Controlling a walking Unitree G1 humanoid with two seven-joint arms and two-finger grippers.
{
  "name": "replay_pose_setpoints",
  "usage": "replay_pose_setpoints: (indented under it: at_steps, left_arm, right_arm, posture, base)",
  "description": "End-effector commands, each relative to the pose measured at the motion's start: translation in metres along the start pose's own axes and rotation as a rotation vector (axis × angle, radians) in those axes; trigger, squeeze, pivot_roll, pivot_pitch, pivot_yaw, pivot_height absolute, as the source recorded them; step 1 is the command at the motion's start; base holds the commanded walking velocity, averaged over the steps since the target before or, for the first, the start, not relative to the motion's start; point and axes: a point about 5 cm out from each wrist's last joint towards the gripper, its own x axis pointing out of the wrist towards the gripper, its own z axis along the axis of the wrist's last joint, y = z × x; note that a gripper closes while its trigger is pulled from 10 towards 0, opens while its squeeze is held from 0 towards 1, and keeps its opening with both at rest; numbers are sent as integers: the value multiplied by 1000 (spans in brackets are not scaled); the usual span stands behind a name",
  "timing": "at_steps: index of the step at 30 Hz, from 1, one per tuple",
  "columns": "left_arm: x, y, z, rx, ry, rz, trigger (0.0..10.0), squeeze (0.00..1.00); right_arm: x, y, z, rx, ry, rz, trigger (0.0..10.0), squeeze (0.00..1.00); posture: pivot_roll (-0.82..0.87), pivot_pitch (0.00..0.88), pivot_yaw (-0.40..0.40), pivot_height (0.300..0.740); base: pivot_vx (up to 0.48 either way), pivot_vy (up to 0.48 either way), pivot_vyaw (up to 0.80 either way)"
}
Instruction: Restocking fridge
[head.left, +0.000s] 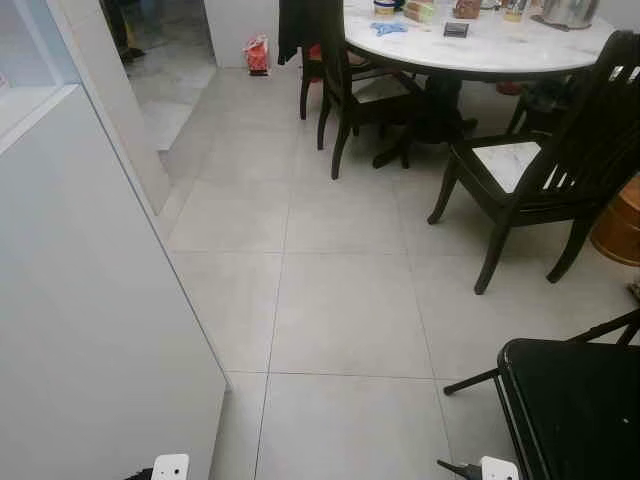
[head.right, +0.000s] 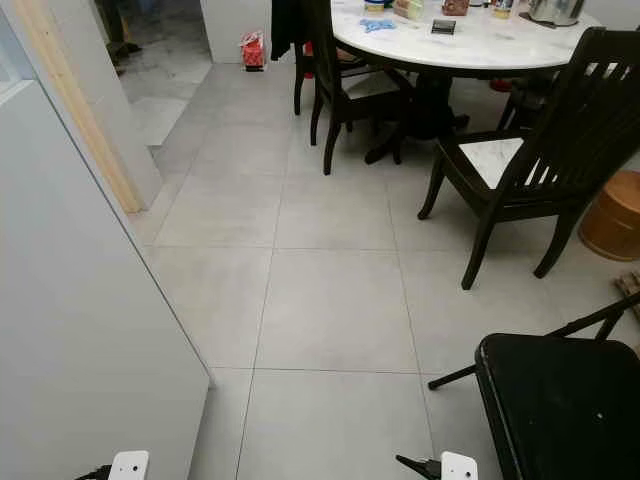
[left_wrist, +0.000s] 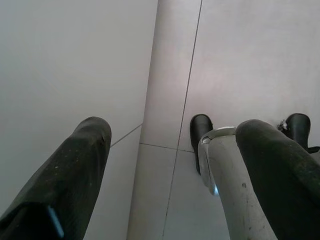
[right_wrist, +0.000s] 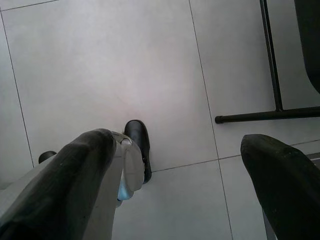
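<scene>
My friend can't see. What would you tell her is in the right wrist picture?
Looking straight down at grey floor tiles between the right gripper's two open black fingers. The robot's black foot stands on the tiles below, and a black chair's thin metal leg lies alongside.

No text, label or number can be read anywhere

head eyes look down across the tiled floor (head.left: 340, 300); both wrist cameras face it closely.
</scene>
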Motion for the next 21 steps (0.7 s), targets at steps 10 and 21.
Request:
replay_pose_setpoints:
  at_steps: [10, 21]
  left_arm:
    - [10, -1, 60, -47, -19, 17, 10000, 0]
    - [10, -1, 59, -40, -15, 13, 10000, 0]
  right_arm:
    - [5, 49, 80, 9, -112, 169, 10000, 0]
    - [5, 49, 78, 8, -108, 171, 10000, 0]
  posture:
    - [89, 0, -64, 740]
    - [83, 0, -65, 740]
  base:
    - [0, 0, 0]
    - [0, 0, 0]
